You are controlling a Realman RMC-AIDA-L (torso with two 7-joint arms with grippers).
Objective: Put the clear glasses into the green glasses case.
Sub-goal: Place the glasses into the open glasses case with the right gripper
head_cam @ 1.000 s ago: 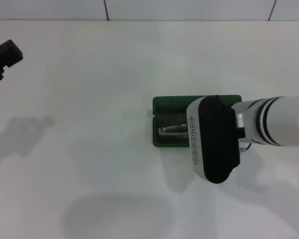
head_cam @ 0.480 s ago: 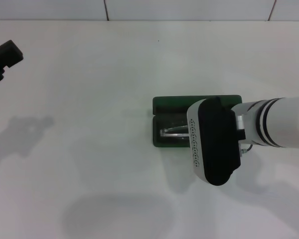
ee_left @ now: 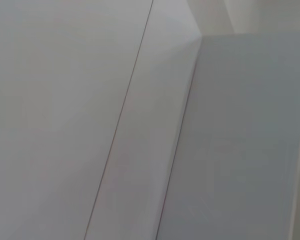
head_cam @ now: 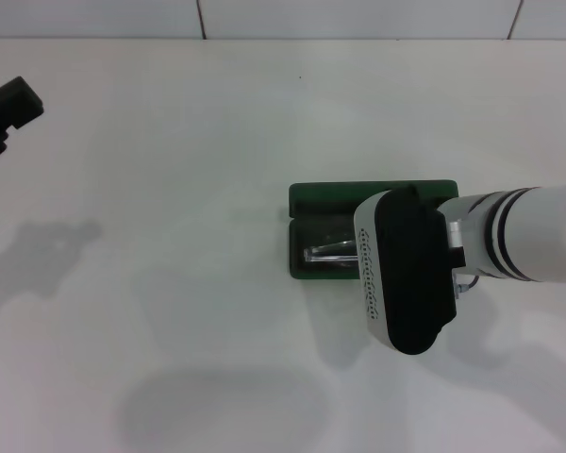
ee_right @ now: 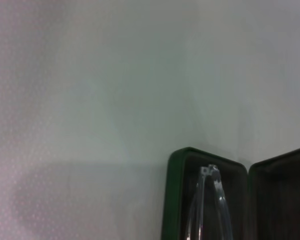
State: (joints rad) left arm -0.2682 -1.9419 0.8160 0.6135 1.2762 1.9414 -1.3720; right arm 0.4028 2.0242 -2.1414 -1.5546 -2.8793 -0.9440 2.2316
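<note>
Surface (head_cam: pixel 170 189): plain white, matte, filling almost the whole head view. Soft grey shadows lie on it at the left edge and along the near side. A pale wall (head_cam: pixel 358 17) runs along the far edge, divided by thin dark seams.

Green glasses case (head_cam: pixel 323 198): lies open on the surface, right of centre in the head view, lid half toward the far side, tray half nearer. Dark lining visible in both halves. In the right wrist view the case (ee_right: pixel 176 200) shows two rounded corners and is cut off by the frame edge.

Clear glasses (head_cam: pixel 328 251): inside the nearer tray half of the case; only a thin glinting arm end is visible in the head view. The right wrist view shows the clear glasses (ee_right: pixel 212 200) as curved transparent arms over the dark lining, within the tray walls.

Right arm: its white-and-black wrist housing (head_cam: pixel 404 269) comes in from the right and sits directly over the right part of the case, hiding that part and most of the glasses. The right claw is under the housing and not visible in either view; apart or together, cannot tell.

Left claw (head_cam: pixel 9 109): a black part at the far left edge, well apart from the case, partly cut off; finger state cannot be made out. The left wrist view shows only pale flat panels with a thin seam.
</note>
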